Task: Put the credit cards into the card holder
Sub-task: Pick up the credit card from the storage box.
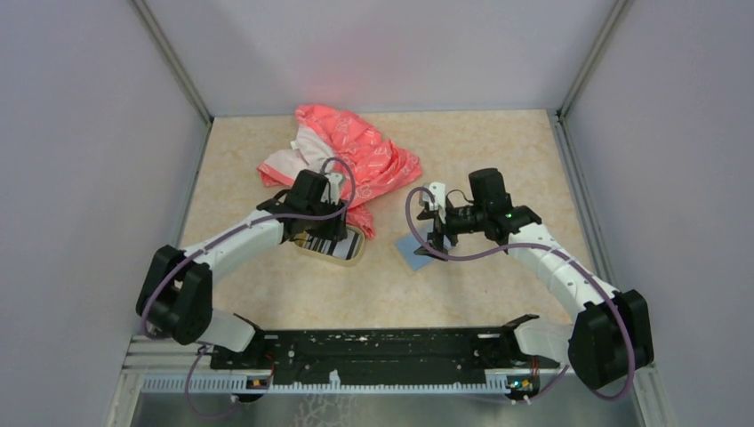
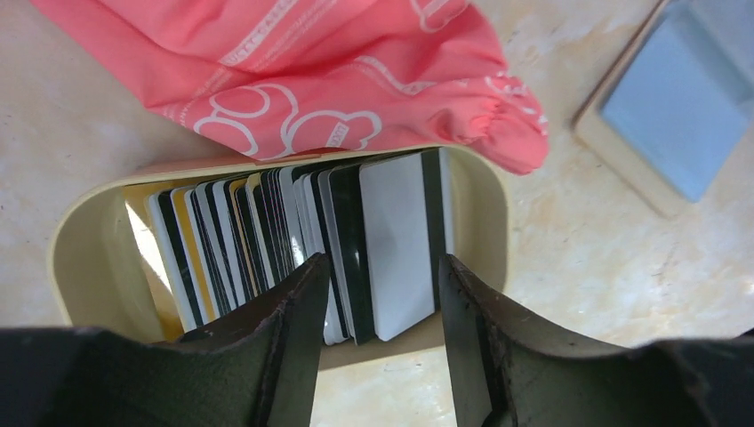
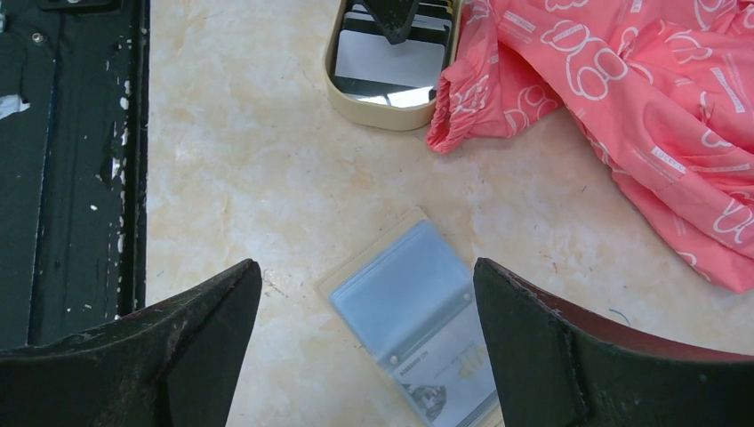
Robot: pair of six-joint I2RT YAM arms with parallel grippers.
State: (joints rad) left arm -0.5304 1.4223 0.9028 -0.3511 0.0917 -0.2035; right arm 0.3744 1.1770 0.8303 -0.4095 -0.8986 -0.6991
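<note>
Several credit cards (image 2: 293,231) stand on edge in an oval cream dish (image 2: 84,258); most are dark with pale stripes, one white-backed card (image 2: 400,240) sits nearest the right end. My left gripper (image 2: 382,302) is open, its fingers straddling the near edges of the right-hand cards, touching none that I can tell. The card holder (image 3: 418,311) lies open on the table, tan rim with blue-grey lining and clear sleeves. My right gripper (image 3: 364,294) is open and empty, hovering above it. In the top view the dish (image 1: 333,242), holder (image 1: 413,252), left gripper (image 1: 324,233) and right gripper (image 1: 436,233) all show.
A pink-red patterned cloth (image 1: 351,156) lies behind the dish, its edge lying against the dish's far rim (image 2: 498,133). The black arm base rail (image 1: 382,349) runs along the near edge. Grey walls enclose the table on three sides.
</note>
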